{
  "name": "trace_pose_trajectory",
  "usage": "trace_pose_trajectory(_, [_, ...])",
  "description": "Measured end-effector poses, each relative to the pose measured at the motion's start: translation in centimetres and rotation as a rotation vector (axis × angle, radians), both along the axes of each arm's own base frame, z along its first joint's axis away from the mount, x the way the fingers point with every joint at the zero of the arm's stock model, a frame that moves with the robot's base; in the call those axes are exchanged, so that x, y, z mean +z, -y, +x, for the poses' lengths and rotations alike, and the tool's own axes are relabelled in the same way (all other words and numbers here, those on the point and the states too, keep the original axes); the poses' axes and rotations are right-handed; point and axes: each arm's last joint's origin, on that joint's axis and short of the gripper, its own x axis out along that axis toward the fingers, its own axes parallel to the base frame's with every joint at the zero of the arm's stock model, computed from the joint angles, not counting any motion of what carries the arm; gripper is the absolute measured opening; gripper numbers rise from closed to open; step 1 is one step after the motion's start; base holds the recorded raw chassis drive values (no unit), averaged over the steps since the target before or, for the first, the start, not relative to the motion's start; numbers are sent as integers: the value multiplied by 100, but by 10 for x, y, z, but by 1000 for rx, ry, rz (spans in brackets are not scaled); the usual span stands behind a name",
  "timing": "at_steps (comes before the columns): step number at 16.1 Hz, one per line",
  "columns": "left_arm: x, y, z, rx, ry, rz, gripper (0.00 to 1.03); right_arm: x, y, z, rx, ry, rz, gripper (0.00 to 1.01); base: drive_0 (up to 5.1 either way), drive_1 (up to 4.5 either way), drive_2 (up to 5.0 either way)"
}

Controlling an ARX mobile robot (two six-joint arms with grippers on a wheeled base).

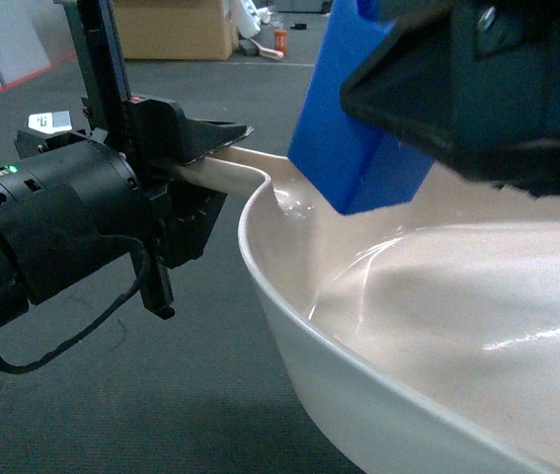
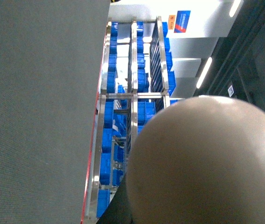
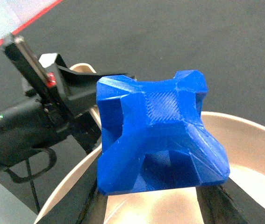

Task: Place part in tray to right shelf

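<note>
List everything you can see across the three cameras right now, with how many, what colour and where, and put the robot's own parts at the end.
part: one, bright blue, above the tray's bowl.
tray: one, cream-beige scoop, low and right in the head view, handle running left into the left gripper.
shelf racks: steel frames beyond the dark table top, left wrist view.
blue crates: many, stacked in those racks.
cardboard box: one, brown, in the background, head view.
left gripper: black, closed on the tray handle.
right gripper: black, upper right in the head view, letting go of the part.
</note>
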Motion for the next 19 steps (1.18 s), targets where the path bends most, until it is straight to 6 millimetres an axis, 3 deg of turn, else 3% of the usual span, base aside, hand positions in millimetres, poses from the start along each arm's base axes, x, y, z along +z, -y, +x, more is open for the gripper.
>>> trace_pose_trajectory(1, [0, 0, 0, 0, 0, 0, 14, -5, 1, 4, -20, -40, -5, 47, 0, 0, 0])
trace_pose_trajectory(3, [0, 0, 0, 4, 1, 6, 14, -7, 8, 10, -64, -62, 11, 68, 0, 0, 0])
trace_pose_trajectory(5, [0, 0, 0, 1, 3, 6, 14, 14, 24, 3, -116, 2, 50, 96, 0, 0, 0])
trace_pose_trajectory(6, [0, 0, 0, 3, 3, 6, 14, 24, 31, 0, -153, 51, 65, 100, 0, 0, 0])
trace_pose_trajectory(8, [0, 0, 0, 4, 3, 6, 14, 47, 74, -20, -380, 279, 70, 98, 0, 0, 0])
trace_pose_trajectory(9, [0, 0, 0, 3, 2, 6, 14, 39, 94, -32, -458, 309, 59, 98, 0, 0, 0])
trace_pose_trajectory(11, [0, 0, 0, 0, 3, 7, 14, -2, 128, -57, -671, 306, 27, 98, 0, 0, 0])
trace_pose_trajectory(12, [0, 0, 0, 0, 3, 7, 14, -22, 136, -69, -723, 334, 26, 96, 0, 0, 0])
trace_pose_trajectory(15, [0, -1, 0, 8, 3, 7, 14, -70, 143, -93, -553, 409, -35, 68, 0, 0, 0])
trace_pose_trajectory(17, [0, 0, 0, -2, 3, 6, 14, -76, 142, -95, -519, 407, -63, 45, 0, 0, 0])
trace_pose_trajectory(19, [0, 0, 0, 1, 2, 7, 14, -76, 142, -97, -517, 427, -71, 37, 0, 0, 0])
